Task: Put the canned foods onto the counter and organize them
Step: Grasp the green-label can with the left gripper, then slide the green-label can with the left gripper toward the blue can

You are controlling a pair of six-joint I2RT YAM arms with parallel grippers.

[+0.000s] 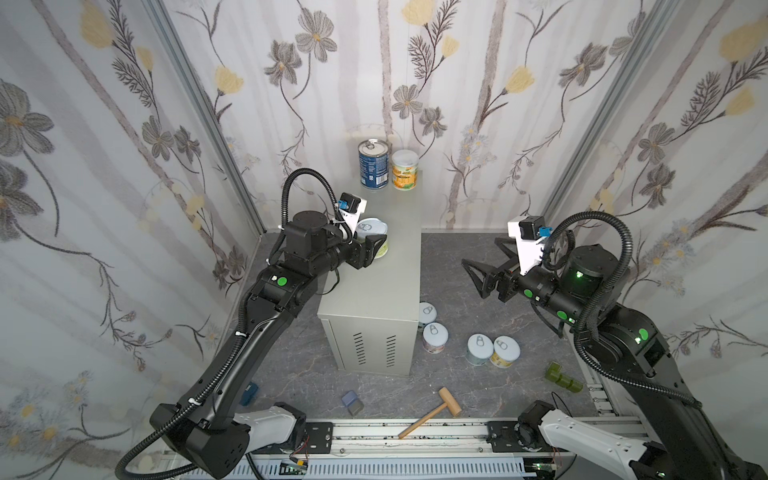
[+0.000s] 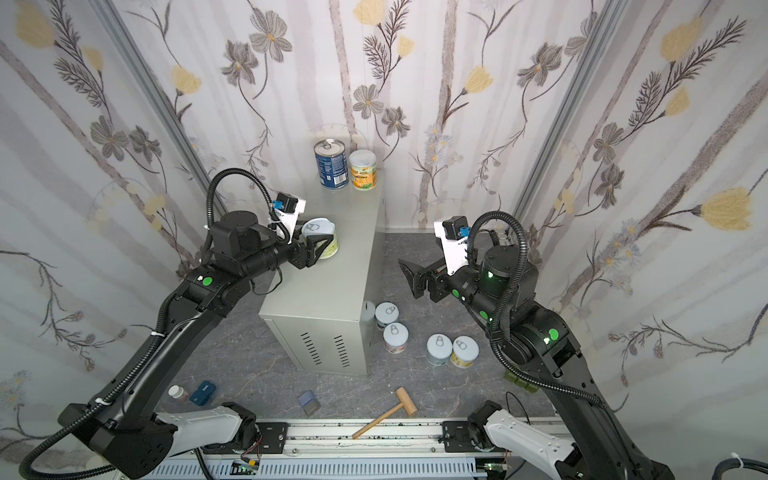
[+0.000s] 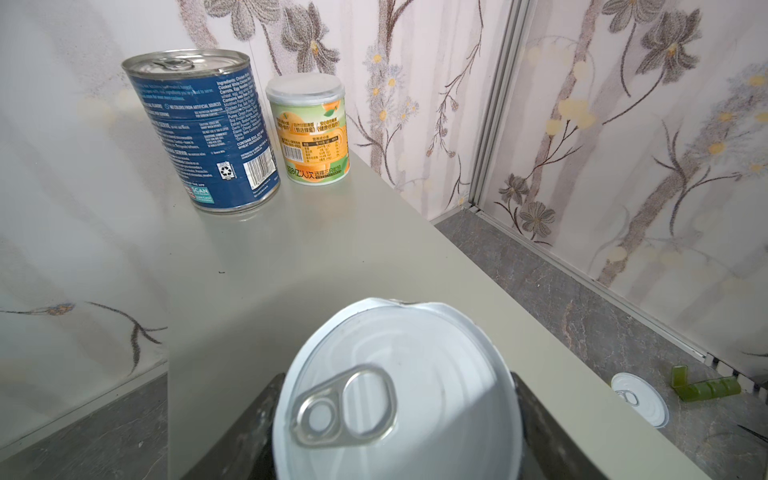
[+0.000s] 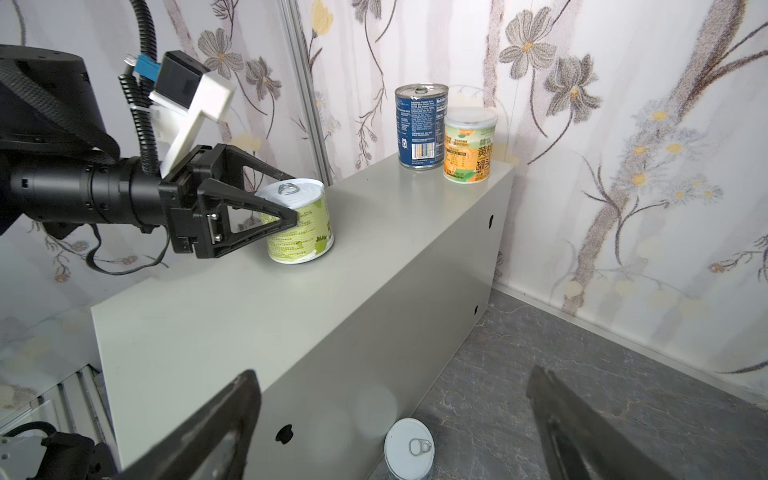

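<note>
The step in hand looks like arranging rather than fetching: the green can (image 4: 303,232) sits on the top of the counter (image 4: 374,266), roughly midway along it and towards its left edge, while the blue can (image 4: 420,124) and the orange can (image 4: 468,145) stand upright, touching or nearly so, at the far end against the wall. The left claw (image 4: 293,197) reaches in level from the side and is drawn in around the green can, one finger pressed on the label facing the right wrist camera and the other on the far side; the left wrist view shows both fingers flush against the can's sides, so I judge it gripped. Whether the can's base rests fully on the counter or is raised a touch, I cannot tell. The next move probably calls for carrying or sliding this can to the far end and setting it just beside the other two without knocking them, then letting go cleanly. The right claw (image 1: 480,251) hangs over the floor (image 1: 519,374) to the right of the counter with its jaws spread wide and nothing between them. Below it, four white-lidded cans (image 1: 480,349) stand on the floor near the counter's front right corner, so most of the task is not yet done
</note>
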